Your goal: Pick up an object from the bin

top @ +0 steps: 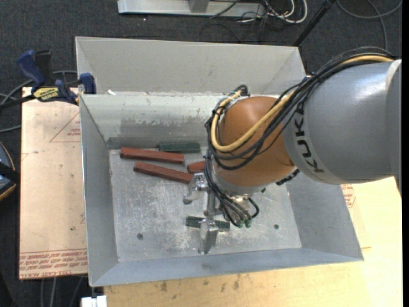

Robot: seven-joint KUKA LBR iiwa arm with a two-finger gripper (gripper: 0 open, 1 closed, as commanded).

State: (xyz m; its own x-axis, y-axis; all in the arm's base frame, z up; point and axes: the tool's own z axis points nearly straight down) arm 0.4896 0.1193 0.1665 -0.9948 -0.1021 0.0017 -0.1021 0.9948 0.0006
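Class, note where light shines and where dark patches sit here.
Camera view: soft sheen on the arm's rounded orange cover and silver link; a dark band on the grey metal bin's far wall, above the reddish-brown flat bars; even light round the pincer.

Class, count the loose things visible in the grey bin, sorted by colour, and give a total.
Reddish-brown bars: 3, one partly hidden under the arm
Dark green bars: 2
Total: 5
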